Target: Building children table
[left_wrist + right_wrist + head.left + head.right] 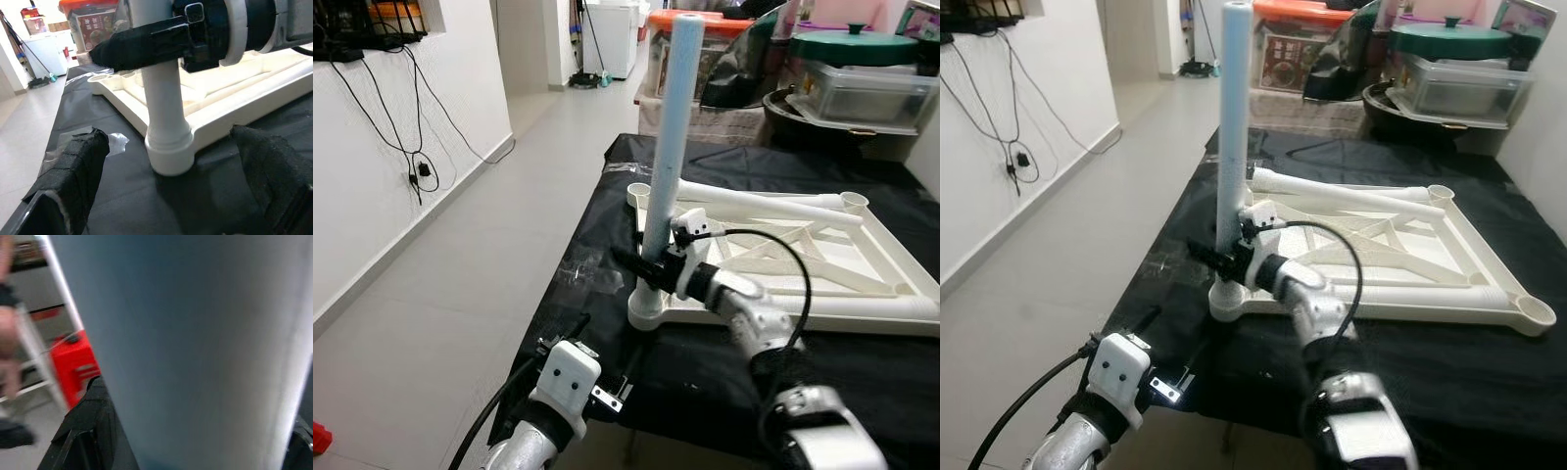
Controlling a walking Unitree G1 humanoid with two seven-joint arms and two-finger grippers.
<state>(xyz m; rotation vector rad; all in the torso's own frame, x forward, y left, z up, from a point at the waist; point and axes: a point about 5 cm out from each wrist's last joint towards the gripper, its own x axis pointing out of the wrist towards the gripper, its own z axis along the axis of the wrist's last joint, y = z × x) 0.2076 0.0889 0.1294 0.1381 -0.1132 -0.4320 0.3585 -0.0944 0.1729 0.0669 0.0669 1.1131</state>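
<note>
Right gripper [646, 266] is clamped around one upright pale blue leg [671, 127], low on the shaft, just above the corner socket [648, 311] of the white tabletop [862, 257], which lies upside down on a black cloth [862, 377]. Three more white legs lie on it. Left gripper [171, 191] hovers near the socket, fingers spread. Sockets counted: apparently four.
</note>
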